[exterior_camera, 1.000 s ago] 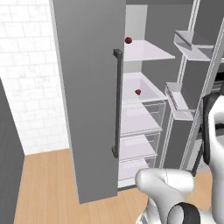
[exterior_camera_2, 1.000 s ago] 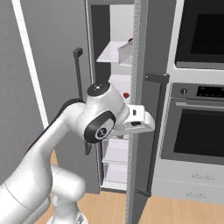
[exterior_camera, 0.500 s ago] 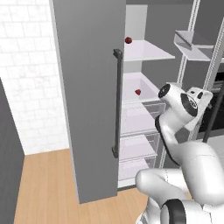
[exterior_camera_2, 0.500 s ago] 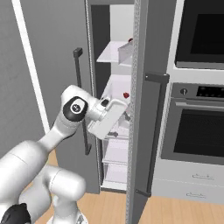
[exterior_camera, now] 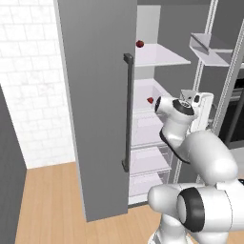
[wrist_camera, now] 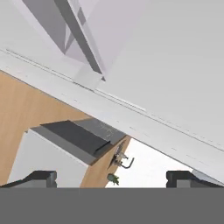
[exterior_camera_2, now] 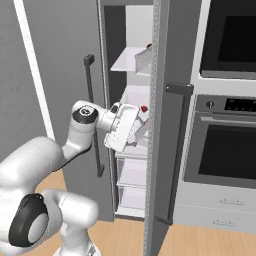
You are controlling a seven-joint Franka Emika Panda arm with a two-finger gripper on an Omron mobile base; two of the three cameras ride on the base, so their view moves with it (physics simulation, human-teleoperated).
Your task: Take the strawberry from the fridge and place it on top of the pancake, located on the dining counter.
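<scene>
The fridge was a tall matte grey cabinet, only the right door swung open, with a long dark bar handle and white shelves inside. Beside it stood white brick wall, wood floor and a built-in oven. The gripper had its jaws spread wide, holding nothing. The strawberry, tiny and bright red, sat on a middle shelf; a darker red fruit sat higher up.
</scene>
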